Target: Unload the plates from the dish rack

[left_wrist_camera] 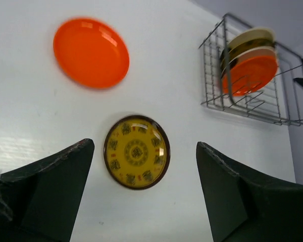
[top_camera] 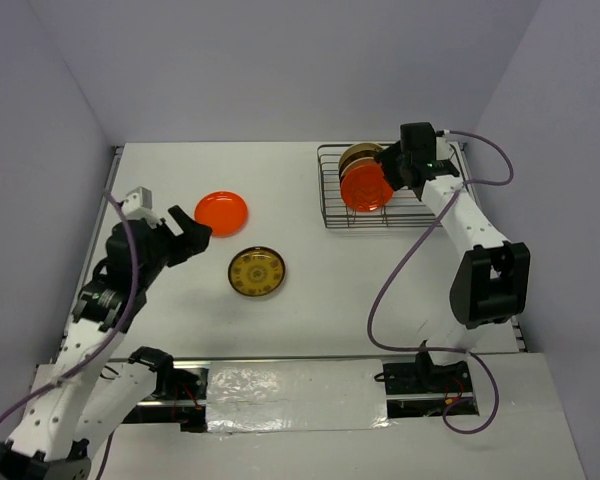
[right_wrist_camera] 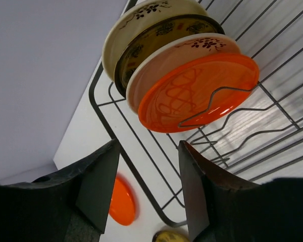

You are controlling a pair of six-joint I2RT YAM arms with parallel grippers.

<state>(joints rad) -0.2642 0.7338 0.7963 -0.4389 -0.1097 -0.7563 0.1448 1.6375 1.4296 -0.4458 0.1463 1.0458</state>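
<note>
Right wrist view. The right gripper [right_wrist_camera: 149,147] has its two dark fingers [right_wrist_camera: 98,181] spread apart, low in the foreground, clear of the dish rack [right_wrist_camera: 232,146]. Four plates stand on edge in the rack, packed face to face: an orange plate [right_wrist_camera: 202,91] nearest, then a pale plate [right_wrist_camera: 192,46] with dark floral marks, a dark brown plate [right_wrist_camera: 159,34] with gold pattern, and a cream plate [right_wrist_camera: 151,11] farthest back. A wavy wire divider [right_wrist_camera: 219,103] crosses the orange plate's face. A second orange plate [right_wrist_camera: 123,201] lies flat on the white table [right_wrist_camera: 83,138] beyond the rack, partly hidden by one finger
</note>
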